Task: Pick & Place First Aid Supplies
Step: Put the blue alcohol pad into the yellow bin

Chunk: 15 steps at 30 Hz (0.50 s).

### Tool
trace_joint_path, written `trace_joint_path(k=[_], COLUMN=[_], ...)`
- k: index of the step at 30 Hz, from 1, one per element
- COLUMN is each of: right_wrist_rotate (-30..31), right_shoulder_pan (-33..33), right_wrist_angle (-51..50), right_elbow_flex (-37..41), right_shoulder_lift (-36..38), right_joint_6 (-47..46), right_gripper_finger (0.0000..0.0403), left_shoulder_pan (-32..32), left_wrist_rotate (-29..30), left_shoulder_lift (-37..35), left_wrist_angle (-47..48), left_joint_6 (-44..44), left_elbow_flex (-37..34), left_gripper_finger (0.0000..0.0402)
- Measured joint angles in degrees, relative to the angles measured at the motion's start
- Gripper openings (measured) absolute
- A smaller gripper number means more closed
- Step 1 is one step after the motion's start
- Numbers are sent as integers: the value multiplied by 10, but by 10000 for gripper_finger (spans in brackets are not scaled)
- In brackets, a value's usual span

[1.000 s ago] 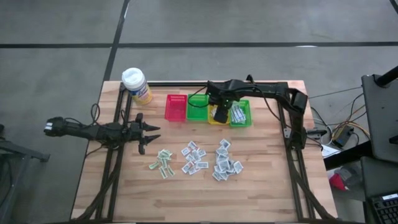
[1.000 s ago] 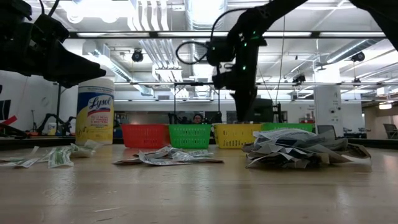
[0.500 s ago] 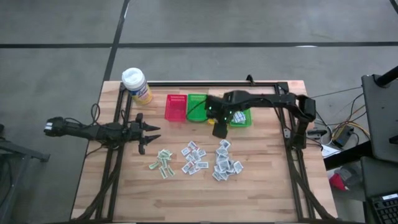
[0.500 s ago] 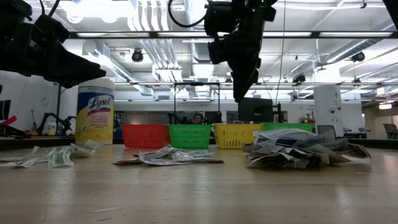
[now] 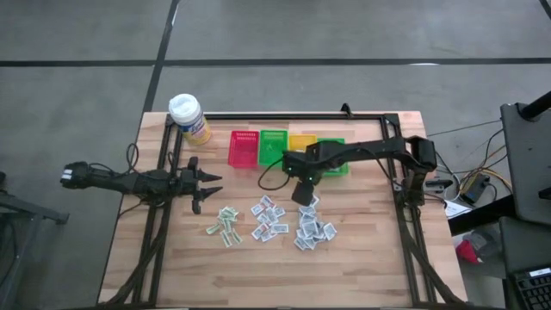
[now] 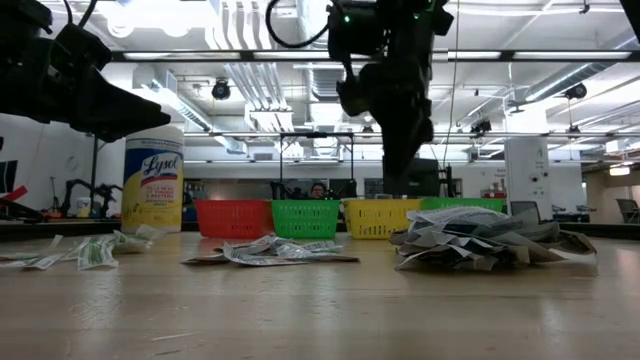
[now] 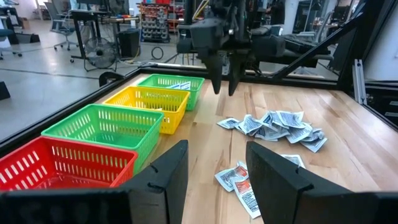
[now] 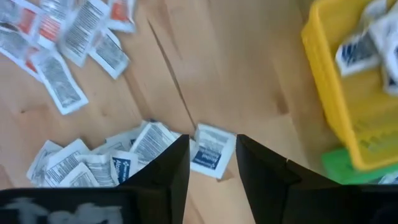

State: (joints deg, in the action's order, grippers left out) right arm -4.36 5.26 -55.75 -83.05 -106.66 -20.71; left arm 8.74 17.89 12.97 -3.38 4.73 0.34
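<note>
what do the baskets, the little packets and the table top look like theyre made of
Baskets, e.g. the yellow basket: probably moulded plastic, with open lattice walls and bright uniform colour. Packets: likely matte paper, flat, crinkled, printed. Table top: wood, with visible grain and plank seams, smooth pale finish.

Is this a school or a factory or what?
Probably a robot lab or workshop. Ceiling pipes and strip lights run overhead, workbenches with equipment stand on a big open floor, and a wooden table holds packets for the robot arms.

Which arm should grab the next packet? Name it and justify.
Right. The right gripper hangs open just above the rightmost pile of white paper packets; the left gripper waits open at the table's left edge, farther away.
</note>
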Motion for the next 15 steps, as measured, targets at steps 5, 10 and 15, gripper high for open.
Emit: trace_joint_path(k=[5, 10, 15], right_wrist_rotate=[-2, -5, -7], right_shoulder_pan=[0, -2, -2], right_wrist_angle=[8, 24, 28], right_elbow_flex=[27, 41, 51], right_shoulder_lift=[-1, -1, -1], right_joint_6=[-33, -75, -95], right_gripper_finger=[148, 164, 176], left_shoulder_pan=[0, 0, 0], left_wrist_rotate=[0, 0, 0], left_shoulder_lift=[0, 0, 0], left_wrist_angle=[0, 0, 0], left_joint_6=[0, 0, 0], left_elbow_flex=[0, 0, 0], left_gripper_finger=[158, 158, 158])
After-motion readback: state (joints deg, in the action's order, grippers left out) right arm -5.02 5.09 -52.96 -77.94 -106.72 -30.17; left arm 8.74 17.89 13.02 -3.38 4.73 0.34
